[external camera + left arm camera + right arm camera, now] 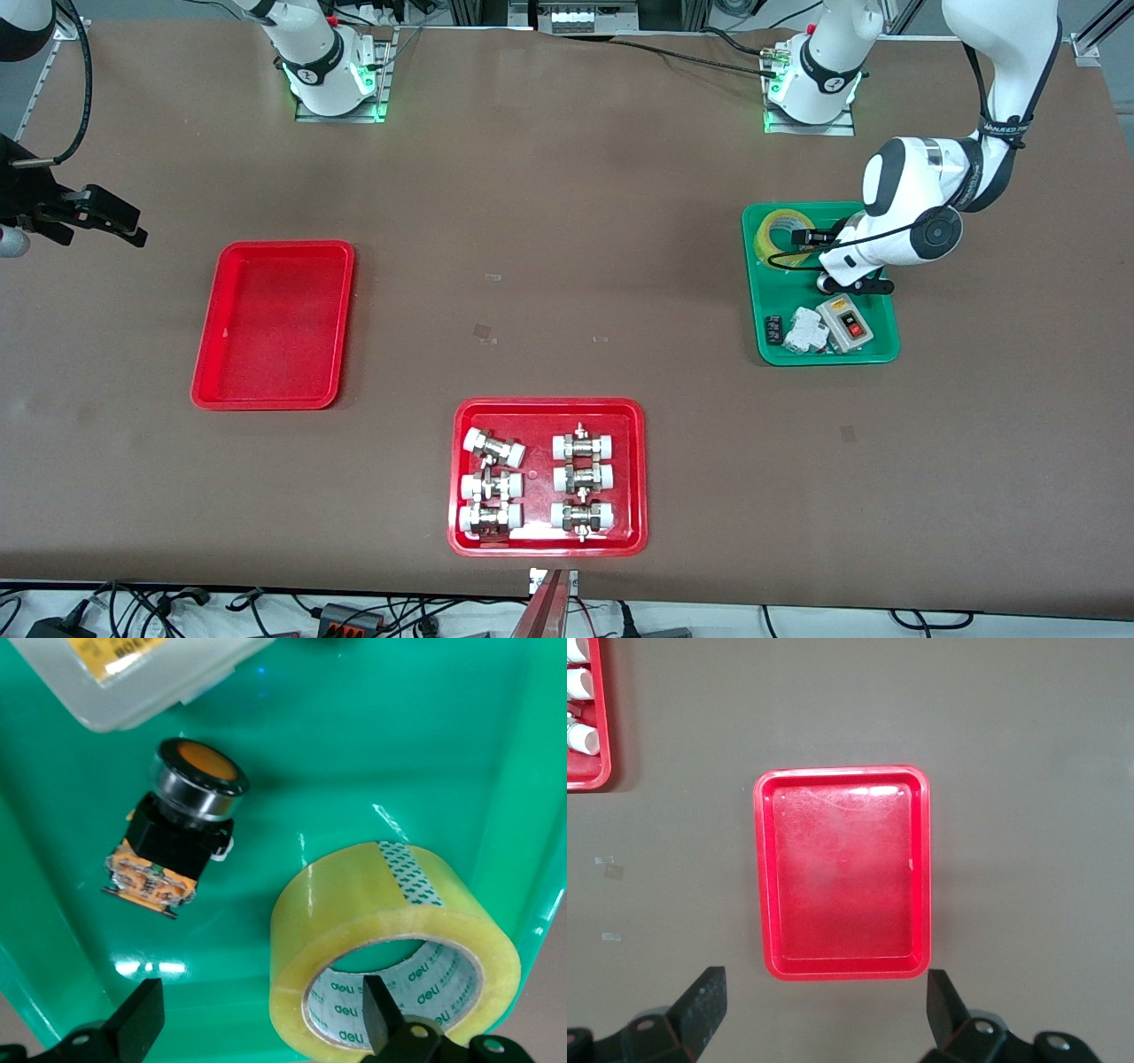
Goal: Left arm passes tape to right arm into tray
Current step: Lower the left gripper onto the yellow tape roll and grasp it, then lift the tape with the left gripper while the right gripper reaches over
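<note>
The tape [778, 234] is a yellowish roll with a white core. It lies flat in the green tray [873, 354] at the left arm's end of the table. My left gripper [819, 261] is low over that tray and open. In the left wrist view one finger [376, 1005] is inside the core of the tape [394, 939] and the other finger [137, 1019] is outside, so the roll's wall stands between them. The plain red tray [275, 323] is bare at the right arm's end. My right gripper [111, 220] is open and empty, up beside that tray [842, 873].
The green tray also holds an orange push button [197, 780], a white switch box [846, 323] and a white breaker [806, 332]. A squarer red tray [547, 404] with several white-capped fittings sits near the table's front edge.
</note>
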Robot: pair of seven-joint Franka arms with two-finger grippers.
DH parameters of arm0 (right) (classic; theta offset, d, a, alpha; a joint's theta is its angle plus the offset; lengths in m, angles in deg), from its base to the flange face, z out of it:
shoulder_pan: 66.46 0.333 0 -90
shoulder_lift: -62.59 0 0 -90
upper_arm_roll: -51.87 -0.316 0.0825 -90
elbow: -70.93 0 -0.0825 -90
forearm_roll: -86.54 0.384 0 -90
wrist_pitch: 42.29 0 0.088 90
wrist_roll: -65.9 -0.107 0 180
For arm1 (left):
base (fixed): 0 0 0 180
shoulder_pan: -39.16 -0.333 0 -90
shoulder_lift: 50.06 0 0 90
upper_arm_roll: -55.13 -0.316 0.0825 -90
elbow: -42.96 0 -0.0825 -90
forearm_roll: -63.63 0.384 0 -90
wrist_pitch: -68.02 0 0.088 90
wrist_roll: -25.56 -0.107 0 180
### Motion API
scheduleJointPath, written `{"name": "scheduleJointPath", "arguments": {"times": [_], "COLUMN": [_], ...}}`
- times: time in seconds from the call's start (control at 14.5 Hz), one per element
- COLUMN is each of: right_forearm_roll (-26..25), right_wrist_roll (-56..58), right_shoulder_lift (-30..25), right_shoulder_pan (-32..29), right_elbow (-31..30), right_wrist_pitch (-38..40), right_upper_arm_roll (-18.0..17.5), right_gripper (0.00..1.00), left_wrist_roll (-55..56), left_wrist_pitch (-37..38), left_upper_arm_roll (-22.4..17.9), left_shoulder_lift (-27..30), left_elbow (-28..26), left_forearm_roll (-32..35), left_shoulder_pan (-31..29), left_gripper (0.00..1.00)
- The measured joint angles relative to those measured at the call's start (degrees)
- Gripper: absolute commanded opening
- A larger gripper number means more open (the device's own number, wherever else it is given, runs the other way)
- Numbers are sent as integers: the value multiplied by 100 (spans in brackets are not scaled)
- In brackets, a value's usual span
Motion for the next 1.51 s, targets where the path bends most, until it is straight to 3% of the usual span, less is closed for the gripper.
{"name": "scheduleJointPath", "arguments": {"times": [0.21, 0.34, 0.76, 1.17, 1.31, 1.51], "right_forearm_roll": [0, 0, 0, 0, 0, 0], "right_wrist_roll": [0, 0, 0, 0, 0, 8], "right_shoulder_lift": [0, 0, 0, 0, 0, 0], "right_shoulder_pan": [5, 5, 4, 4, 4, 8], "right_elbow": [10, 16, 16, 16, 16, 17], "right_wrist_pitch": [0, 0, 1, 1, 1, 37], "right_upper_arm_roll": [-7, -10, -9, -9, -9, -20], "right_gripper": [100, 100, 100, 100, 100, 100], "left_wrist_roll": [5, 7, 4, 1, 1, 5], "left_wrist_pitch": [0, 0, 0, 149, 847, 2329], "left_upper_arm_roll": [116, 140, 140, 161, 200, 351], "left_shoulder_lift": [0, 0, 0, 55, 185, 371], "left_elbow": [-30, -38, -41, 107, 601, 1888], "left_forearm_roll": [-21, -35, -72, -73, -78, -117], "left_shoulder_pan": [0, 0, -24, -16, -4, 9], "left_gripper": [39, 25, 8, 7, 5, 1]}}
